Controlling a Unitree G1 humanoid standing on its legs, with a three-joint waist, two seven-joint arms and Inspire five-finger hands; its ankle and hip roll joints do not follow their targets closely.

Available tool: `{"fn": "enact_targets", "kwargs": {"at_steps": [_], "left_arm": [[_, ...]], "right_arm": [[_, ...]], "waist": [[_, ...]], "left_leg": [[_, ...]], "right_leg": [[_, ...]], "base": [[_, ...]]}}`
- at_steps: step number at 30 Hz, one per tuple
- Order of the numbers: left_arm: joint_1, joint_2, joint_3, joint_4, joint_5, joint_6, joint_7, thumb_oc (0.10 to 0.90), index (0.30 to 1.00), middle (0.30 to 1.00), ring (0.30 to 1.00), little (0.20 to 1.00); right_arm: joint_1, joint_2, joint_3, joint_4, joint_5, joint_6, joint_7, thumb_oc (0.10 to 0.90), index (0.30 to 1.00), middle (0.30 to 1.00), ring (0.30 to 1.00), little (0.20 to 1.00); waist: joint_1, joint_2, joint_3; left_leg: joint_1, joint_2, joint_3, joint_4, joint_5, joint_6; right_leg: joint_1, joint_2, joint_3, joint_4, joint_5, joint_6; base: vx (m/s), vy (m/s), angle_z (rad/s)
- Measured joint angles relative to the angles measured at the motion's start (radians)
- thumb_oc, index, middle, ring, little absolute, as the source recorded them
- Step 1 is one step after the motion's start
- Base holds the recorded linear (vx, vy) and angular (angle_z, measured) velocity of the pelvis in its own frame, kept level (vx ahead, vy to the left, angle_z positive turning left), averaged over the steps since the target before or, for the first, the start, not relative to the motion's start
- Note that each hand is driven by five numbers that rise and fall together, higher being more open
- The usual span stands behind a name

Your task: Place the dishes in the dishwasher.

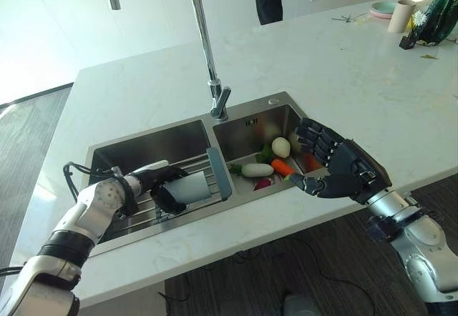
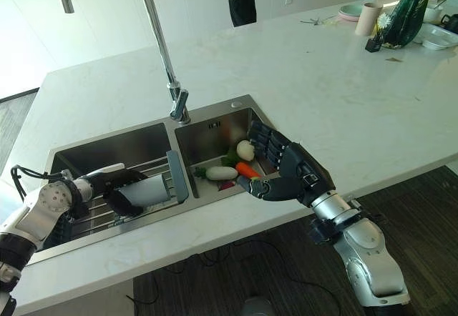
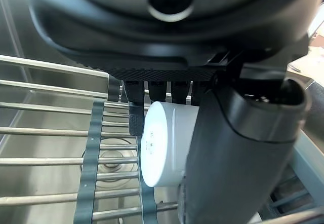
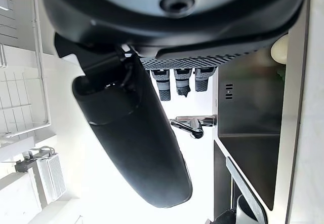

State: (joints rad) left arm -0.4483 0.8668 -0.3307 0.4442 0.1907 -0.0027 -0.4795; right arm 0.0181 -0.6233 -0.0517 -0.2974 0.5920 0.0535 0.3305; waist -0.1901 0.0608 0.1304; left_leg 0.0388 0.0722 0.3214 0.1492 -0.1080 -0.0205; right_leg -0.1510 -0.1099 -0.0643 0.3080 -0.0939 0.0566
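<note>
Nearest, at the left basin of a steel sink (image 1: 275, 101), the left hand (image 1: 147, 181) has its fingers and thumb curled round a white cup (image 1: 190, 186) lying on its side on a wire rack (image 1: 143, 212) over the basin. To the right, the right hand (image 1: 342, 166) hovers with fingers spread, holding nothing, over the near rim of the right basin, where vegetables (image 1: 268, 164) lie; farther back the tap (image 1: 204, 41) rises between the basins. The step appears to be picking up the cup; next it likely needs lifting clear of the rack, though no dishwasher is in sight.
</note>
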Motion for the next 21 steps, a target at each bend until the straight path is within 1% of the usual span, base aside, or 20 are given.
{"fn": "enact_targets", "kwargs": {"at_steps": [2,8,13,15,17,20,21], "left_arm": [[0.0,-0.014,0.0,-0.001,0.014,-0.003,0.019,0.4,0.3,0.3,0.3,0.3],[0.0,-0.021,0.0,-0.003,0.023,-0.009,0.034,0.4,0.3,0.3,0.3,0.3],[0.018,-0.02,0.005,-0.026,0.021,-0.032,0.06,0.4,0.3,0.3,0.3,0.3],[0.04,-0.02,0.024,-0.041,0.017,-0.048,0.088,0.4,0.3,0.3,0.3,0.3],[0.075,-0.021,0.057,-0.072,0.01,-0.05,0.121,0.4,0.3,0.3,0.3,0.3],[0.097,-0.021,0.096,-0.091,0.009,-0.057,0.169,0.4,0.3,0.3,0.3,0.3],[0.111,-0.021,0.115,-0.098,0.008,-0.074,0.202,0.4,0.3,0.3,0.3,0.3]], "right_arm": [[0.0,0.0,0.0,0.0,0.0,0.0,0.001,0.8,0.9,0.9,0.9,0.9],[0.0,0.0,0.0,0.0,0.0,0.0,0.0,0.8,0.9,0.9,0.9,0.9],[0.0,0.0,0.0,0.0,0.0,0.0,-0.002,0.8,0.9,0.9,0.9,0.9],[0.0,0.001,0.0,0.0,-0.001,0.0,-0.002,0.8,0.9,0.9,0.9,0.9],[0.0,0.001,0.0,0.0,-0.001,0.0,-0.002,0.8,0.9,0.9,0.9,0.9],[0.0,0.001,-0.001,0.0,-0.001,0.0,-0.002,0.8,0.9,0.9,0.9,0.9],[0.0,0.001,-0.001,0.0,-0.002,0.0,-0.003,0.8,0.9,0.9,0.9,0.9]], "waist": [[0.001,0.0,0.0],[0.002,0.0,0.0],[0.005,0.0,0.0],[0.006,0.0,0.0],[0.008,0.0,0.0],[0.026,-0.001,0.001],[0.031,-0.001,0.001]], "left_leg": [[0.0,0.0,0.0,0.0,0.0,0.0],[0.0,0.0,-0.001,0.001,0.0,0.0],[0.0,0.0,-0.004,0.0,0.0,0.0],[0.0,0.0,-0.005,0.0,0.0,0.0],[-0.001,0.001,-0.006,0.0,0.0,0.0],[-0.001,0.001,-0.006,0.0,0.0,0.0],[-0.001,0.001,-0.008,0.0,0.0,0.0]], "right_leg": [[0.001,0.0,0.0,0.0,0.001,0.0],[0.001,0.0,0.0,0.0,0.002,0.0],[0.001,0.0,0.0,-0.001,0.002,0.0],[0.001,0.0,0.0,-0.001,0.002,0.0],[0.001,0.0,-0.001,-0.002,0.002,0.0],[0.002,-0.001,-0.002,-0.002,0.002,0.0],[0.002,-0.001,-0.003,-0.002,0.001,0.0]], "base": [[0.0,0.0,0.0],[0.0,0.0,0.0],[0.0,0.0,0.0],[0.0,0.0,0.0],[0.0,0.0,0.0],[0.0,0.0,0.0],[0.0,-0.004,0.04]]}}
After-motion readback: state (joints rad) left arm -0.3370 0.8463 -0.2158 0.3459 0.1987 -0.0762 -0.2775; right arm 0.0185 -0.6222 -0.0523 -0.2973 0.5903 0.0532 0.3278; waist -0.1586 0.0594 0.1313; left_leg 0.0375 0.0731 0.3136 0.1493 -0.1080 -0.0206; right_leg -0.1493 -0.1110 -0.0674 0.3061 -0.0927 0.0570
